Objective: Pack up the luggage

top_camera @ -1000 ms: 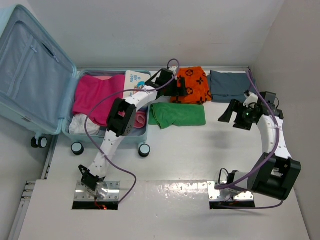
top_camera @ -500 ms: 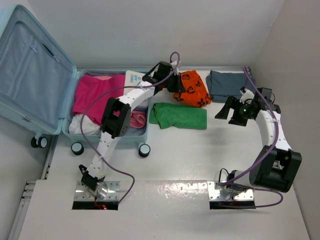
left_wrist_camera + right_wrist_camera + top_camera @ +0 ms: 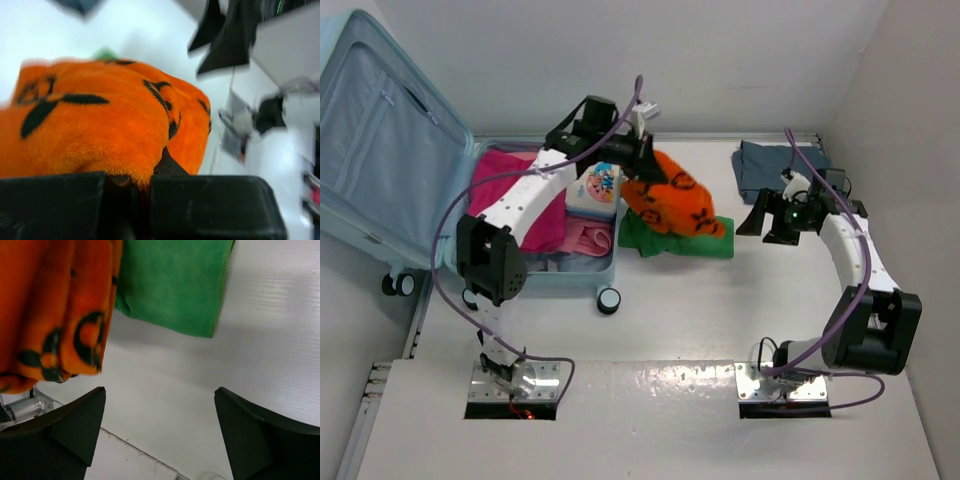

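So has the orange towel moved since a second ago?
Yes. The orange towel, clamped in the left gripper, shifted left toward the luggage, over the green cloth.

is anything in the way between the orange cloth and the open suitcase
Nothing visible does: the orange black-patterned fleece cloth hangs from the left fingers just right of the pale blue hard-shell suitcase, lid open.

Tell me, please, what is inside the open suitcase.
A pink cloth, a printed pouch and a paler pink item show in the suitcase; the left arm covers the rest.
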`<state>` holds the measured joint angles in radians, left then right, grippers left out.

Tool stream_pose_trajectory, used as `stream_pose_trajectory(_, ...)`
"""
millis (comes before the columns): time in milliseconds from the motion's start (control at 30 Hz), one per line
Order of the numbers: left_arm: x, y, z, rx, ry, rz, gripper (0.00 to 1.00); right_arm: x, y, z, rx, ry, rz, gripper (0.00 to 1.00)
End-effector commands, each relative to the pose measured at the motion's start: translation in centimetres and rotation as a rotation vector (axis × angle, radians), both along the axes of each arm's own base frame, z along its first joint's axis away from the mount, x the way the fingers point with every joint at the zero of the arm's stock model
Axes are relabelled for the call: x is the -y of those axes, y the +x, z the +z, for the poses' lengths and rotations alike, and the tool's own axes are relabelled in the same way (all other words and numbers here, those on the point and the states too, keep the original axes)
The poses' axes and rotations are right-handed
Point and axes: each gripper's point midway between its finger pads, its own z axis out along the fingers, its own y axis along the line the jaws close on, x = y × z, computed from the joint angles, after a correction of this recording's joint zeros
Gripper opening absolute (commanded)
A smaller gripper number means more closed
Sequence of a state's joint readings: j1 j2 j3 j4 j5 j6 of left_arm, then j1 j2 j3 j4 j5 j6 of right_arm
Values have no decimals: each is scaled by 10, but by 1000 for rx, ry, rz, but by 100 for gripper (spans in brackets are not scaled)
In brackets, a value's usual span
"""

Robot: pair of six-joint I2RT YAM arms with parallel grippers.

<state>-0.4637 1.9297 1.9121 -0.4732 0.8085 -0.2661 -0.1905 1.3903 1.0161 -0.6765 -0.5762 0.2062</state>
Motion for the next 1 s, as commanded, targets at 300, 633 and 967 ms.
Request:
stream_pose_trajectory(300, -210, -63, -97, 4, 448, -180, 0, -21, 17, 21, 93, -19, 82, 88)
stream_pose_trajectory(633, -331, -53, -164, -16, 847, -185, 0, -48, 18, 23, 105, -39, 161, 88)
stream_pose_trajectory(967, -407, 16, -152, 266, 1218, -186, 0, -55, 16, 21, 106, -65, 196, 88)
